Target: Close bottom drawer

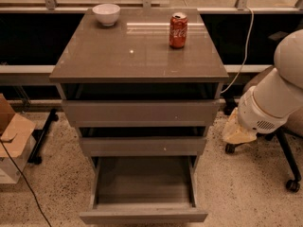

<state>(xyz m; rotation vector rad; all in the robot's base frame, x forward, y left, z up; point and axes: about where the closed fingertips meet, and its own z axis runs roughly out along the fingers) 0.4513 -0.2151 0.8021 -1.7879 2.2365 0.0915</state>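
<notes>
The taupe three-drawer cabinet [137, 56] stands in the middle of the view. Its bottom drawer [143, 215] is pulled far out towards me, and its shallow grey box is empty. The middle drawer [142, 146] and the top drawer [141, 113] each stick out a little. My white arm [274, 98] reaches down at the right of the cabinet. My gripper [236, 132] shows as a pale tan end low on the arm, beside the cabinet's right side at about middle-drawer height, apart from the bottom drawer.
A red cola can [178, 30] and a white bowl [106, 13] stand on the cabinet top. A cardboard box [14, 136] and a black stand are on the floor at the left. An office chair base [289, 164] stands behind my arm at the right. A white cable [244, 51] hangs at the back.
</notes>
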